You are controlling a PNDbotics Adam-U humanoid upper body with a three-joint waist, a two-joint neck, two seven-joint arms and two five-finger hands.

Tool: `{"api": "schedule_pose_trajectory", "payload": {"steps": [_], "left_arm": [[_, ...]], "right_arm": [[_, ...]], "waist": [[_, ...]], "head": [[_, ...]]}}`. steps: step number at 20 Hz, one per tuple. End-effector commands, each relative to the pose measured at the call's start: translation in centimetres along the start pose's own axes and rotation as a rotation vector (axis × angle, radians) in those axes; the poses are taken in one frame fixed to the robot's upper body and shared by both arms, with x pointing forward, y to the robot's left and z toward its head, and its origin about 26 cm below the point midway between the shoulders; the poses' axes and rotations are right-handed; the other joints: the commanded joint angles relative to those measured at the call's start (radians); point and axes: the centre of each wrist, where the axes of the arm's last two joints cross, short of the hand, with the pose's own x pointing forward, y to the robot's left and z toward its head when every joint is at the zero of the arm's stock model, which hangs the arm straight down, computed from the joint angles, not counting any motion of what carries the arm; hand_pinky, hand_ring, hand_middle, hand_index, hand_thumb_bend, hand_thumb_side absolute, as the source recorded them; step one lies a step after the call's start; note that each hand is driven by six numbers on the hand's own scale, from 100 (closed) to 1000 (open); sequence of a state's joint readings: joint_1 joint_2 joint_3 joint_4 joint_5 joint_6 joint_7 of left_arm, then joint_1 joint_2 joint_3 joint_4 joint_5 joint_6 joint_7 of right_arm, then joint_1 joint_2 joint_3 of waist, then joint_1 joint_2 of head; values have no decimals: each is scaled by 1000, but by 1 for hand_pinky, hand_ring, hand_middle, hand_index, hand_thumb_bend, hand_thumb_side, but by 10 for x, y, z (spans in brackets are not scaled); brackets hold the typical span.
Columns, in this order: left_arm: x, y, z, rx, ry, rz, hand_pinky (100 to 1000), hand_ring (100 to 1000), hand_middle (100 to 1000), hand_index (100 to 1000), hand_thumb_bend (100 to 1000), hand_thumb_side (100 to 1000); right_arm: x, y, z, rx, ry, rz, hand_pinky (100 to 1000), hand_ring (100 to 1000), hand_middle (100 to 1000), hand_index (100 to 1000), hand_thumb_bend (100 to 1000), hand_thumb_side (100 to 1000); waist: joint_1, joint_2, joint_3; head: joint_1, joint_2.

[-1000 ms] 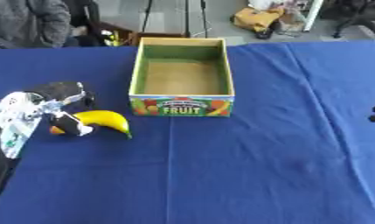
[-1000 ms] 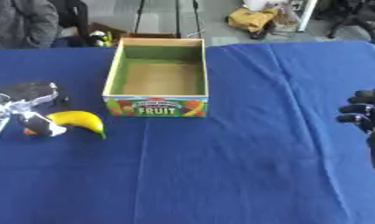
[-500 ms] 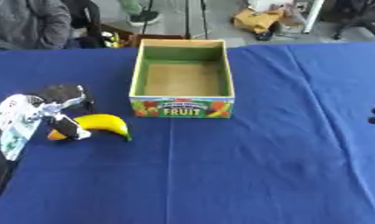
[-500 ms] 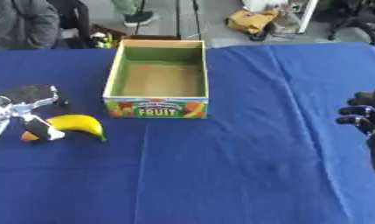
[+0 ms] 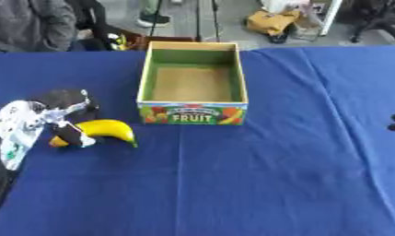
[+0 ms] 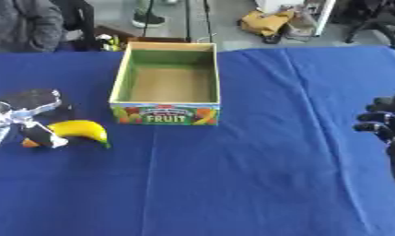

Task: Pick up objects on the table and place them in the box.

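The step in hand appears to be the pick-up of the banana, with nothing yet in the box. Well to the left of the box, the left hand is down on the blue table, its fingers curled about the left end of the banana; whether they have actually closed on it cannot be told. The banana lies on the cloth just left of the box's front corner, its free end curving toward the near side of the table, with something small and orange at the left end under the fingers. The box stands open and looks empty. Far right of the box, the right hand hangs at the table edge, fingers curled, holding nothing. The next move likely calls for securing the banana, lifting clear, and carrying right over the box wall.
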State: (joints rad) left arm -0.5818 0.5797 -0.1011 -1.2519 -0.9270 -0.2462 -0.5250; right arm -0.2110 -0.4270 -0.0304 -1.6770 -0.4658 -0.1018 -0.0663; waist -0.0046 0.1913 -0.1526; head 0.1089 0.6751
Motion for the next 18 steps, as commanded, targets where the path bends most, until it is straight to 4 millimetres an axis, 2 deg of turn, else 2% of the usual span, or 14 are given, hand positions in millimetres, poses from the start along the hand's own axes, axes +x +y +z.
{"api": "schedule_pose_trajectory", "payload": {"steps": [1,6,11,14,18], "left_arm": [[-5,24,9,48,-3,-17,477,420,396,499,241,227],[-8,56,23,85,-24,-48,480,421,393,494,242,219],[-10,96,35,148,-49,-61,482,419,393,492,243,205],[-6,115,30,193,-79,-41,488,421,394,491,225,201],[3,135,14,246,-114,-19,501,431,401,498,209,189]], "right_arm": [[8,-3,-4,10,-24,16,537,570,562,643,100,621],[8,-4,-4,9,-21,19,538,570,562,643,100,622],[7,-5,-3,10,-14,23,538,570,562,643,100,622],[6,-5,-2,13,-7,24,538,571,562,643,100,622],[5,-4,-2,24,-2,22,538,571,562,643,100,622]], "waist": [[-1,-16,0],[0,-21,-2],[3,-29,-7],[5,-34,-11],[7,-37,-22]], "head": [[2,-9],[2,-11],[1,-13],[3,-16],[9,-22]]}}
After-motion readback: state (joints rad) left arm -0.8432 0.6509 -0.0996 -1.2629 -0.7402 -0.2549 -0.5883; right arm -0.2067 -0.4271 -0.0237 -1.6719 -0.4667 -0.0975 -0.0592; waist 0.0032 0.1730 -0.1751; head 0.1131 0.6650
